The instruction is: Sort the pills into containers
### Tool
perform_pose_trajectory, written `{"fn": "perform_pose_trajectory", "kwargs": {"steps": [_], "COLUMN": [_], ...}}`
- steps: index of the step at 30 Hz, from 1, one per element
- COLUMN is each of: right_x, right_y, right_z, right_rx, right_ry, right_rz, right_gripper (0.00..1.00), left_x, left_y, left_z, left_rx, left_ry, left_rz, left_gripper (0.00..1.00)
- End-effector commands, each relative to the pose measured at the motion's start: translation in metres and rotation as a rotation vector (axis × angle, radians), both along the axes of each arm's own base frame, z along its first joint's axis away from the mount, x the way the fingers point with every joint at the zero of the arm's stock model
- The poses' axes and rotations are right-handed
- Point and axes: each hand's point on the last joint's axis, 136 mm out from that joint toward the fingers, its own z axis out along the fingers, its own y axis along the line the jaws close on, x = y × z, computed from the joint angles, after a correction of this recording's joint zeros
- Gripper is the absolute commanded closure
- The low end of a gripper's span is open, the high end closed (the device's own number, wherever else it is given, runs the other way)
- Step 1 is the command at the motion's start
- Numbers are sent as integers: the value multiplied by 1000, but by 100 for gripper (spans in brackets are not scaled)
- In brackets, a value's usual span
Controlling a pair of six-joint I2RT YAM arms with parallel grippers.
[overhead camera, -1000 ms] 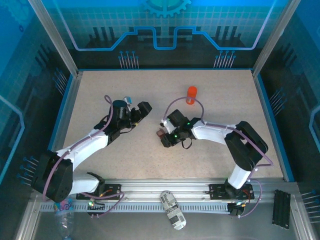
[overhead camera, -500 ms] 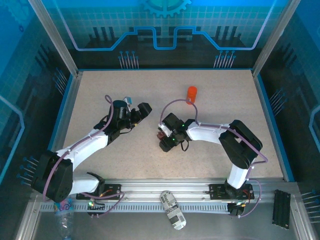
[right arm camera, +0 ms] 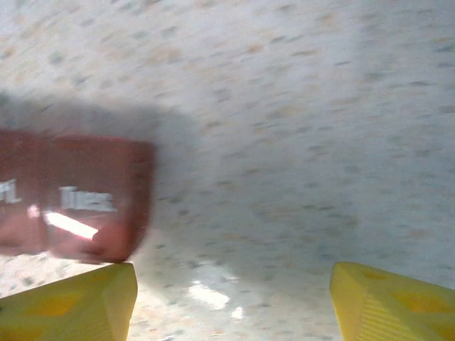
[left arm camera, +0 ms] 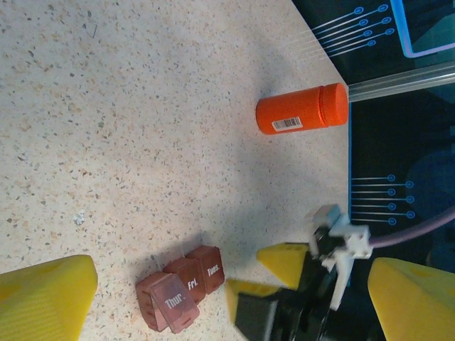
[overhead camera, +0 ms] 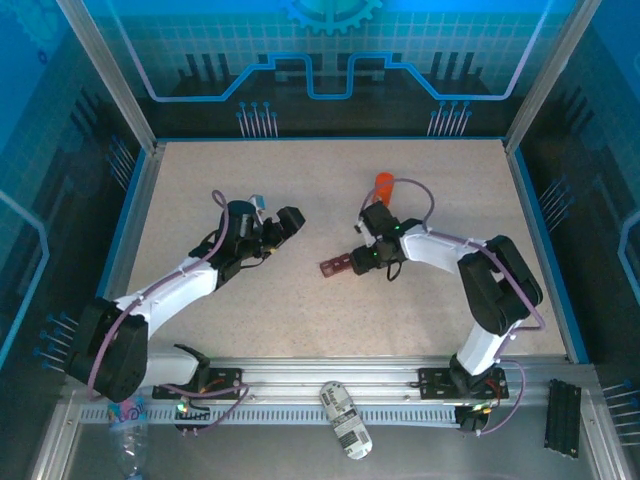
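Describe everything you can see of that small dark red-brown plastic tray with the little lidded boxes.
The dark red-brown tray looks like translucent plastic: a short row of square compartments with white day labels, of which Thur., Fri. and Tues. are readable. The Thur. lid seems tilted up. It lies flat on the speckled table, just beside the open right gripper. Whether they touch cannot be judged.

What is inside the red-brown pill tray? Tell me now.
The pill tray shows only day-labelled lids, such as Thur. and Fri.; these cover the compartments, so whether any pills lie inside cannot be seen.
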Motion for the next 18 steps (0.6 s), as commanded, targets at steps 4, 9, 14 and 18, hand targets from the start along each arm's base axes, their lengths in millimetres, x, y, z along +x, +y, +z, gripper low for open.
{"fn": "perform_pose_trajectory", "kwargs": {"steps": [4,9,14,18], "right_x": [4,-10,-14,-9], "right_y": [0,7,19,25], "right_z": [36,45,47,39], "right_rx": [122,257,371,403], "right_ry": [-24,-3,21,45], "right_rz": [-70,-136,-184,-211], "right_gripper": [28,28,28,28], "left_x": [-1,-6,-18,-27], "left_y": [-7,-16,-32,-40], "left_z": [5,2,-4,-7], "left_rx": [40,79,231,386], "left_ry": [-32,-67,-111,-162], "left_rz": [-86,-186,-331,-383], "left_gripper": [1,1,1,1]}}
